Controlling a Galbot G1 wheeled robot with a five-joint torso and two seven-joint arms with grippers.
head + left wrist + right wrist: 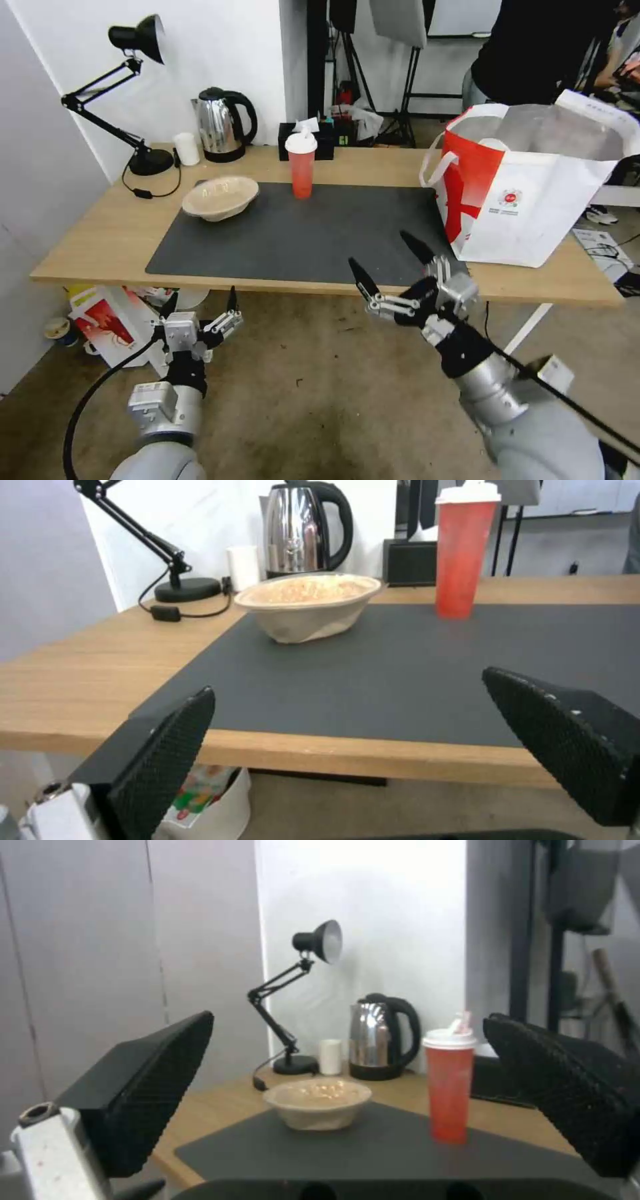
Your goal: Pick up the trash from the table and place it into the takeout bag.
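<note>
Two pieces of trash sit on the table (pixel 100 240), both far from the spread-fingered grippers.

The beige pulp bowl (pixel 221 197) rests on the dark mat's (pixel 313 233) far-left corner; the red cup with white lid (pixel 301 164) stands upright to its right, at the mat's far edge; the takeout bag (pixel 527 180) stands open at the table's right end; the right gripper (pixel 392 263), released, hovers over the near edge just left of the bag; the left gripper (pixel 200 305), also released, hangs below the near edge, well short of the bowl.
</note>
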